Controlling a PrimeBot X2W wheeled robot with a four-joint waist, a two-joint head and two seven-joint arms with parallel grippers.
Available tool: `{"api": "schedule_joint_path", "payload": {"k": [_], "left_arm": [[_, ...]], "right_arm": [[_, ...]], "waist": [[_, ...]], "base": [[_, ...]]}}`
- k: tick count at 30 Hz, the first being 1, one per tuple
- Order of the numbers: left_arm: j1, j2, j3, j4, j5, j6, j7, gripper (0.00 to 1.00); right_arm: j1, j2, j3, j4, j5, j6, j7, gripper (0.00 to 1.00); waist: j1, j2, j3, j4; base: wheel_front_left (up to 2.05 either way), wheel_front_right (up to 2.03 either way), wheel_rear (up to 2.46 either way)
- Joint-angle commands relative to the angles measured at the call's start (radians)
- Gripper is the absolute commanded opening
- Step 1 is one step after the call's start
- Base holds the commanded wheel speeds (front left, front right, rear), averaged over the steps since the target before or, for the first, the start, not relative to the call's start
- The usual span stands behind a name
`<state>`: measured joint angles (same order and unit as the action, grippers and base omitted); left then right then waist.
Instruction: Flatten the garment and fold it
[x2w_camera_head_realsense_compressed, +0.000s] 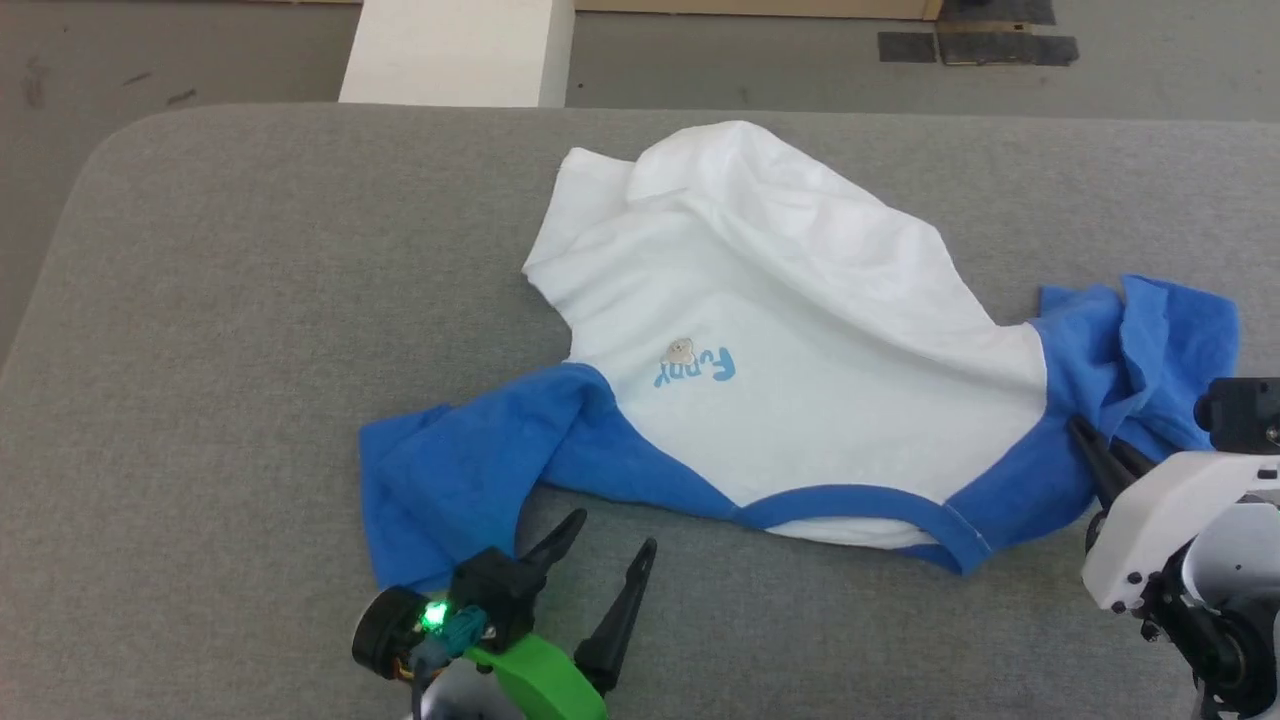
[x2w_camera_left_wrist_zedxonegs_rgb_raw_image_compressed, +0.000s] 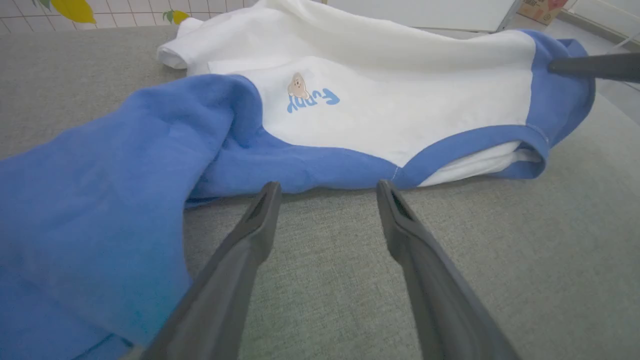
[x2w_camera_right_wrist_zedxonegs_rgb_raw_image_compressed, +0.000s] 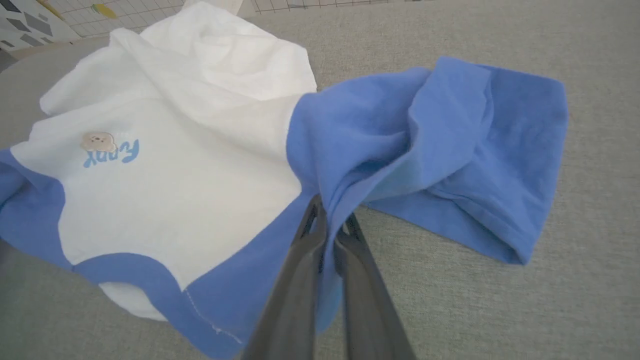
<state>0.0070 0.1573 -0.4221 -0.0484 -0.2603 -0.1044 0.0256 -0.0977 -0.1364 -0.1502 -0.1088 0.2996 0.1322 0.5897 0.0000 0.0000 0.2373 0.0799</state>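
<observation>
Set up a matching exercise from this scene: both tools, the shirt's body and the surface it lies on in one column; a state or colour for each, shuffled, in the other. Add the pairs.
Column one:
1. left tool
2. right tool
3. garment, body panel
4. padded surface

Column two:
A. shut on blue fabric by the sleeve
B. white and rumpled
C. open, holding nothing
D. grey

Pairs: 1-C, 2-A, 3-B, 4-D
</observation>
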Motion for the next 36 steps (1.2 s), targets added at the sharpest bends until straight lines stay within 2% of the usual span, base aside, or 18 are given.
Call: {"api": "schedule_joint_path", "payload": {"k": [1,9,16,22,25,26,27,31,36], "left_arm": [[-0.025,0.025,-0.009,-0.001,0.023,-0.006,0.028,1.00],[-0.162,0.098,-0.073,-0.021,0.046,-0.019,0.202,1.00],[-0.334,0.175,-0.257,0.052,0.043,-0.026,0.331,1.00],[-0.435,0.192,-0.321,0.157,0.035,-0.026,0.321,1.00],[-0.458,0.179,-0.325,0.227,0.024,-0.026,0.287,1.00],[-0.462,0.174,-0.326,0.246,0.018,-0.026,0.273,0.29],[-0.462,0.168,-0.328,0.271,0.003,-0.026,0.258,0.00],[-0.459,0.143,-0.295,0.311,-0.044,-0.018,0.157,0.00],[-0.427,0.103,-0.200,0.267,-0.140,0.013,0.013,0.00]], "right_arm": [[0.011,0.010,-0.004,-0.008,-0.007,-0.002,-0.009,0.00],[0.019,0.041,0.016,-0.003,-0.002,-0.002,-0.020,0.00],[-0.004,0.047,0.044,-0.004,-0.001,-0.002,-0.028,0.00],[-0.024,0.046,0.070,-0.003,0.008,-0.002,-0.038,0.00],[-0.029,0.045,0.078,0.000,0.014,-0.002,-0.045,0.00],[-0.030,0.045,0.080,0.001,0.015,-0.002,-0.047,0.00],[-0.031,0.046,0.082,0.003,0.017,-0.002,-0.051,0.00],[-0.027,0.052,0.079,0.010,0.027,-0.002,-0.069,0.00],[-0.006,0.062,0.064,0.008,0.049,-0.002,-0.092,0.00]], "waist": [[0.0000,0.0000,-0.006,-0.016],[0.0000,0.0000,-0.003,-0.025],[0.0000,0.0000,0.032,-0.030],[0.0000,0.0000,0.070,-0.042],[0.0000,0.0000,0.083,-0.050],[0.0000,0.0000,0.086,-0.052],[0.0000,0.0000,0.089,-0.055],[0.0000,0.0000,0.082,-0.061],[0.0000,0.0000,0.041,-0.059]], "base": [[0.00,0.00,0.00],[0.00,0.00,0.00],[0.00,0.00,0.00],[0.00,0.00,0.00],[0.00,0.00,0.00],[0.00,0.00,0.00],[0.00,0.00,0.00],[0.00,0.00,0.00],[0.00,0.00,0.00]]}}
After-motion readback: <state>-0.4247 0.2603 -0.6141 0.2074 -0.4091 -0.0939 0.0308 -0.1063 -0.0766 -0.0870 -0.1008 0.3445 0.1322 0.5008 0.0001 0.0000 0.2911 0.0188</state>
